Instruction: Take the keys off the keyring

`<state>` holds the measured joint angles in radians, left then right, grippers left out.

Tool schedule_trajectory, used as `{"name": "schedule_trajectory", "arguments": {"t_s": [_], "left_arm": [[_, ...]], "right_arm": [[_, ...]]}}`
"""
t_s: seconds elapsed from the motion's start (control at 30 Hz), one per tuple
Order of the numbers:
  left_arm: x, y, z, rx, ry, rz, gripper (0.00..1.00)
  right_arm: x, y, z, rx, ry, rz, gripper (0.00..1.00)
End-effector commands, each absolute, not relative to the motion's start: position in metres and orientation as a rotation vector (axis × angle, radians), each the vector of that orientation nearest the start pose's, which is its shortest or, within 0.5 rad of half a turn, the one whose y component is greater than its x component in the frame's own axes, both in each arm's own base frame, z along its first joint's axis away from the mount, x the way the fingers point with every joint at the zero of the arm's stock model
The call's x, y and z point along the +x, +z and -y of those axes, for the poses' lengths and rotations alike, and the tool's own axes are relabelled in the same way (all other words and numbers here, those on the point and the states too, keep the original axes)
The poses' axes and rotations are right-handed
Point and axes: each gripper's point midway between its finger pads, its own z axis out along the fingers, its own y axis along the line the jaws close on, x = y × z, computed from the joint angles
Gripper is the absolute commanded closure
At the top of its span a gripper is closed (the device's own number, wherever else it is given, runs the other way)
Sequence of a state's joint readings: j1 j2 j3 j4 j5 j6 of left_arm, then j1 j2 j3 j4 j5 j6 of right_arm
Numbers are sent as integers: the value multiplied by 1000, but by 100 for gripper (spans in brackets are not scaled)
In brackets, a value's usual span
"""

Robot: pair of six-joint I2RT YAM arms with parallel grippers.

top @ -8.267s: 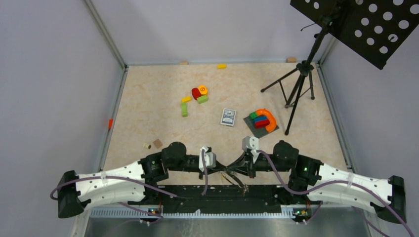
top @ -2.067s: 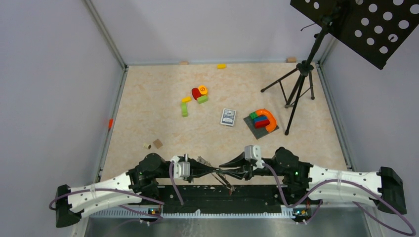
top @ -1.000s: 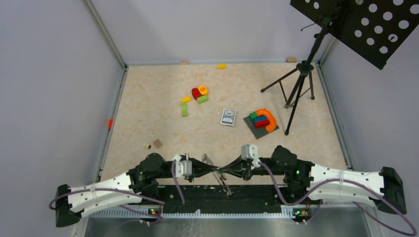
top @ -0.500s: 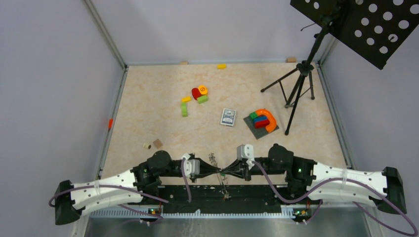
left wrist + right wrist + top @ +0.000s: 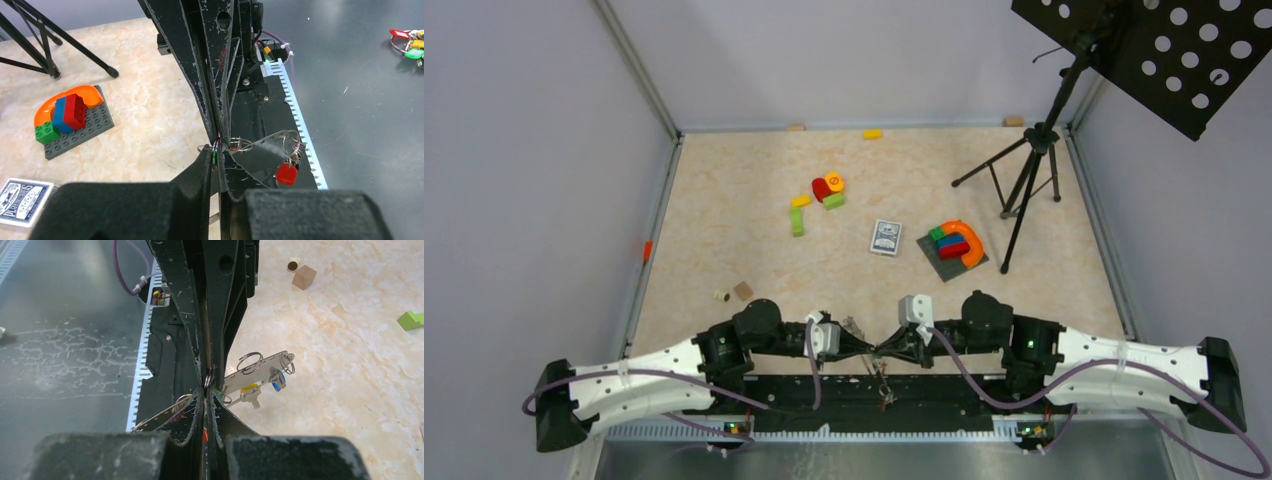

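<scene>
While both my arms lie low along the near edge of the tabletop (image 5: 724, 220), my left gripper (image 5: 216, 154) and right gripper (image 5: 206, 391) meet tip to tip at the middle of that edge. My left fingers (image 5: 196, 170) stand at a slit and pinch the keyring (image 5: 262, 149), with a small wire ring right between their tips. My right fingers (image 5: 186, 414) are pressed fully together at the same spot; whether they nip the metal I cannot tell. One grey stretch of the keyring reaches out over the tabletop, the other back over the black rail (image 5: 864, 395) where my bases are bolted. The keys (image 5: 251, 394) are on it: yellow and blue tags hang from the stretch over the tabletop, a red tag (image 5: 286, 174) from the one over the rail. Near the middle of the tabletop lies a card box (image 5: 885, 237), and just to its right a grey plate (image 5: 946, 270) with blocks and an orange arch. A tripod (image 5: 1024, 185) stands by the right edge, more blocks lie toward the far edge, and two wooden bits (image 5: 736, 292) lie near the left edge.
</scene>
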<state>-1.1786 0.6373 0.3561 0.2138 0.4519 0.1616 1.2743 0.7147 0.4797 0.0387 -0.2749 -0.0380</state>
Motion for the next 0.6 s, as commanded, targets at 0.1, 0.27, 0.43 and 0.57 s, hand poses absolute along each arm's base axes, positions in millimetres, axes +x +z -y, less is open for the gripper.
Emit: {"name": "schedule_trajectory", "arguments": {"t_s": [0.1, 0.27, 0.43, 0.57], "left_arm": [[34, 234, 303, 1388, -1181, -982, 90], [31, 230, 305, 1424, -1192, -985, 90], [31, 228, 308, 1452, -1193, -997, 89], [31, 224, 310, 1479, -1190, -1009, 88]], "right_arm": [[50, 244, -312, -1241, 1124, -1265, 100], [51, 243, -312, -1241, 1120, -1281, 100], [54, 238, -314, -1236, 1110, -1320, 100], [59, 234, -316, -1223, 1088, -1368, 100]]}}
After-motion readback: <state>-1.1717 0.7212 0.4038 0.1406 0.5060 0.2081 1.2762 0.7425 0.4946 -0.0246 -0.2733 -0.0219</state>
